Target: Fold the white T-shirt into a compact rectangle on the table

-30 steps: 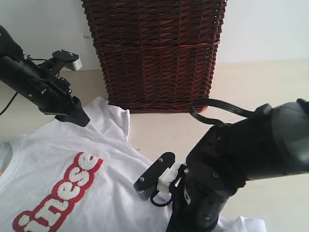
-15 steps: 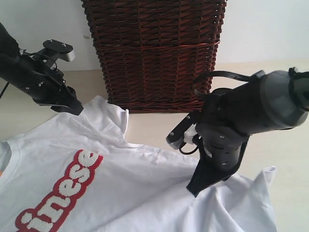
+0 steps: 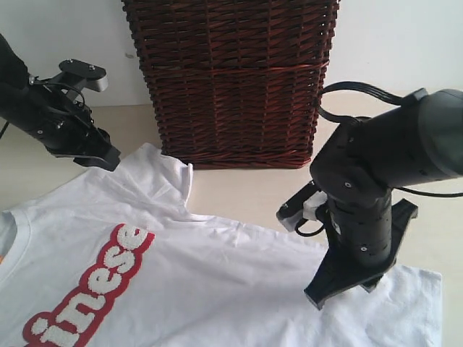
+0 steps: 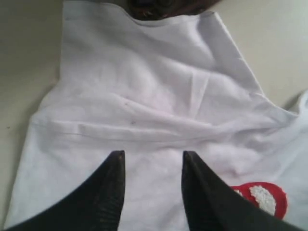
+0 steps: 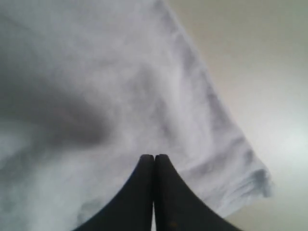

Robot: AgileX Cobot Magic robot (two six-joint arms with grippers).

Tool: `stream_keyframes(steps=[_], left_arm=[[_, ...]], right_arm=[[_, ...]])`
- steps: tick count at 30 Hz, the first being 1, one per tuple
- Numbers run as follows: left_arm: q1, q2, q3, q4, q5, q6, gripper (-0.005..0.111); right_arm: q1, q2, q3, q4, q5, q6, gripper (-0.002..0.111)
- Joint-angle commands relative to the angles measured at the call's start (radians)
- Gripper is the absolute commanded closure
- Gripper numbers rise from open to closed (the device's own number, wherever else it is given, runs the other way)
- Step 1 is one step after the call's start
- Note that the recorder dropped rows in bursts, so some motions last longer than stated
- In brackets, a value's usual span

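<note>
Item: white T-shirt (image 3: 217,275), spread chest-up on table (image 3: 253,189), one sleeve toward the far edge by wicker basket (image 3: 231,79). Held by the right only, seemingly: left gripper (image 4: 153,155) hangs parted over that sleeve; right gripper (image 5: 154,158), fingers pressed together, draws out the other side's cloth. Advice: nip the sleeve hem squarely, fold inward flat.

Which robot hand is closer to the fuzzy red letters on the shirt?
Left. The left gripper hovers over the white T-shirt near the letters; the right gripper is far across it.
</note>
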Motion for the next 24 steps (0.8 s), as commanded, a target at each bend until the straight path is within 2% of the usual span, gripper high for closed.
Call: stream_keyframes(steps=[1, 2, 4, 5, 6, 11, 16, 18, 21, 24], left_arm=[[0.0, -0.003, 0.004, 0.004, -0.015, -0.022, 0.068], [0.0, -0.003, 0.004, 0.007, -0.015, -0.024, 0.069], [0.0, -0.005, 0.004, 0.017, -0.015, -0.03, 0.08], [0.0, -0.013, 0.004, 0.033, -0.015, -0.03, 0.097], [0.0, -0.019, 0.004, 0.04, -0.015, -0.036, 0.105], [0.05, -0.056, 0.004, -0.016, -0.029, -0.049, 0.107], [0.078, -0.056, 0.004, -0.02, -0.009, -0.099, 0.107], [0.078, -0.046, 0.004, -0.035, 0.024, -0.059, 0.107], [0.068, -0.009, 0.004, -0.151, 0.076, 0.094, 0.107], [0.042, 0.043, 0.002, -0.2, 0.065, 0.147, 0.107]], right_arm=[[-0.022, -0.034, 0.086, -0.036, 0.015, 0.058, 0.108], [-0.035, -0.036, 0.105, -0.037, 0.007, 0.064, 0.108], [-0.093, -0.036, 0.132, -0.019, -0.036, 0.074, 0.108], [-0.133, -0.036, 0.143, -0.002, -0.066, 0.076, 0.108], [-0.151, -0.036, 0.147, 0.001, -0.083, 0.076, 0.108], [-0.249, -0.034, 0.155, 0.02, -0.208, 0.071, 0.108], [-0.397, 0.002, 0.112, 0.029, -0.258, 0.072, 0.108], [-0.408, 0.003, 0.09, 0.041, -0.258, 0.06, 0.108], [-0.408, 0.003, 0.062, 0.087, -0.256, 0.004, 0.108], [-0.408, -0.011, 0.052, 0.182, -0.258, -0.091, 0.108]])
